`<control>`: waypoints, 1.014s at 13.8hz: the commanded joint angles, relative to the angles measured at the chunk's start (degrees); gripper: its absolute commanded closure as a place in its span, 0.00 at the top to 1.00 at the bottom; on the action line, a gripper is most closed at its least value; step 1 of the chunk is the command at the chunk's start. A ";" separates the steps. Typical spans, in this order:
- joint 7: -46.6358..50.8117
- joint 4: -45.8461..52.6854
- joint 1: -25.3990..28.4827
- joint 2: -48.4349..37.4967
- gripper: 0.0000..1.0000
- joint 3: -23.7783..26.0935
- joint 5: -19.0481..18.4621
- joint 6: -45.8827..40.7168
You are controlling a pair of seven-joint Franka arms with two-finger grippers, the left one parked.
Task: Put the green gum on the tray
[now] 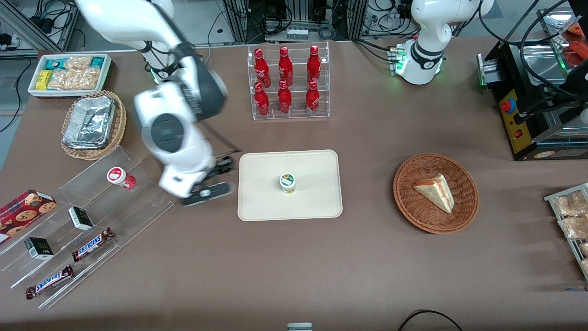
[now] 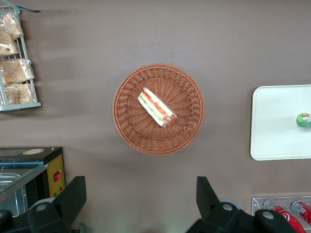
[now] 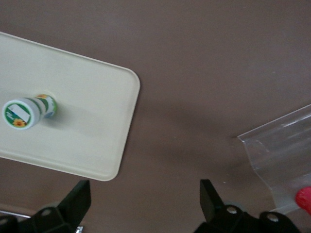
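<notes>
The green gum (image 1: 288,183), a small white canister with a green-rimmed lid, stands upright in the middle of the cream tray (image 1: 262,202). It also shows in the right wrist view (image 3: 26,111) on the tray (image 3: 92,131), and in the left wrist view (image 2: 304,120) on the tray (image 2: 277,126). My gripper (image 1: 215,180) is open and empty, above bare table between the tray and the clear stepped rack (image 1: 138,202). In the right wrist view its fingers (image 3: 80,196) stand wide apart over the brown table.
A red-lidded canister (image 1: 120,177) stands on the clear rack with candy bars (image 1: 92,243) and small boxes. A rack of red bottles (image 1: 287,82) stands farther from the camera than the tray. A wicker basket with a sandwich (image 1: 435,193) lies toward the parked arm's end.
</notes>
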 commanded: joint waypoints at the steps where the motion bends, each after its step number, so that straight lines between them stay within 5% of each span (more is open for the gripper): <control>1: -7.43 -2.57 -7.58 -4.57 1.00 0.84 1.46 -2.53; 7: -10.89 -6.52 -19.11 -11.59 1.00 0.93 0.58 -3.60; 14: -10.19 -9.78 -20.27 -19.07 1.00 -1.96 0.93 -7.01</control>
